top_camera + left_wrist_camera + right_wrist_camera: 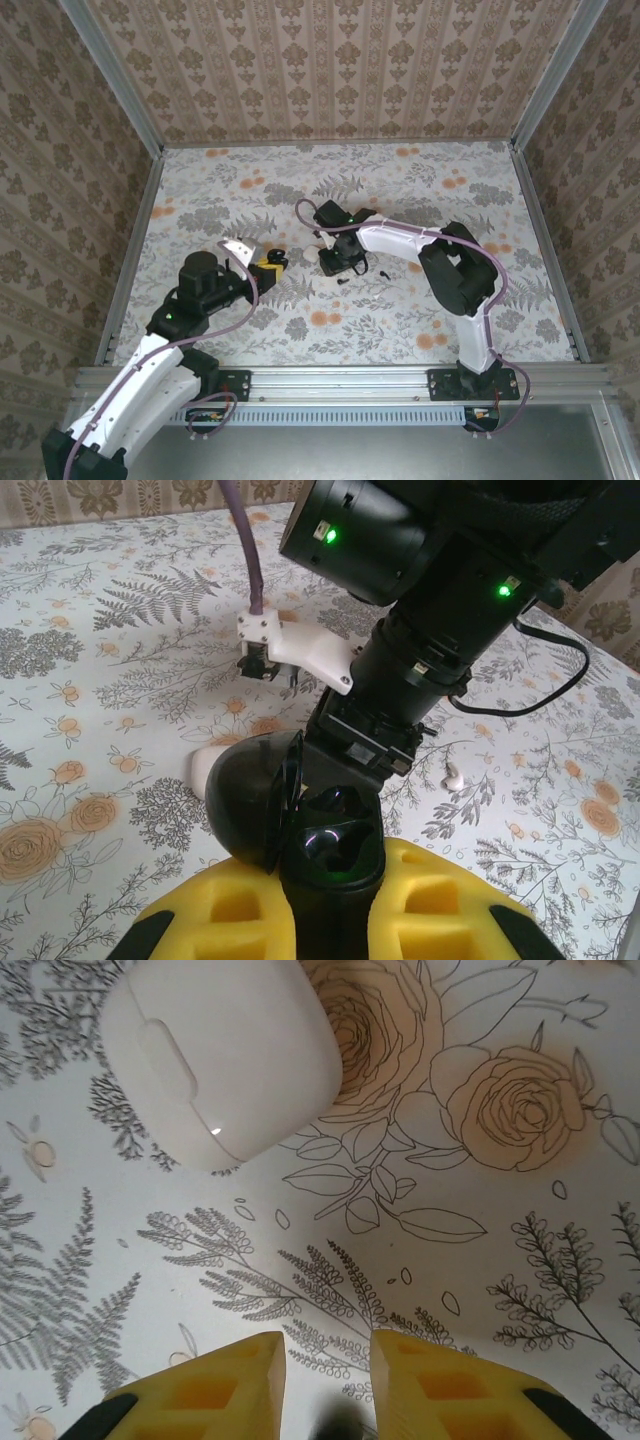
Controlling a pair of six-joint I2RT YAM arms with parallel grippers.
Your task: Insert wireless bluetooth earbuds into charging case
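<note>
My left gripper (335, 858) is shut on a black charging case (340, 845). Its lid (250, 795) stands open to the left, and two glossy wells show inside. In the top view that left gripper (268, 263) sits left of centre. A white rounded case (225, 1055) lies shut on the table, and its edge (203, 768) peeks out behind the black lid. My right gripper (327, 1338) hovers low over the table just short of the white case, jaws apart. A dark blur low between its fingers is unclear. One small pale earbud (452, 777) lies on the table to the right.
The right arm's wrist (400, 690) and gripper (340, 262) hang beyond the held black case, with a purple cable (250, 550) above. The floral tablecloth (400, 190) is bounded by metal rails and patterned walls.
</note>
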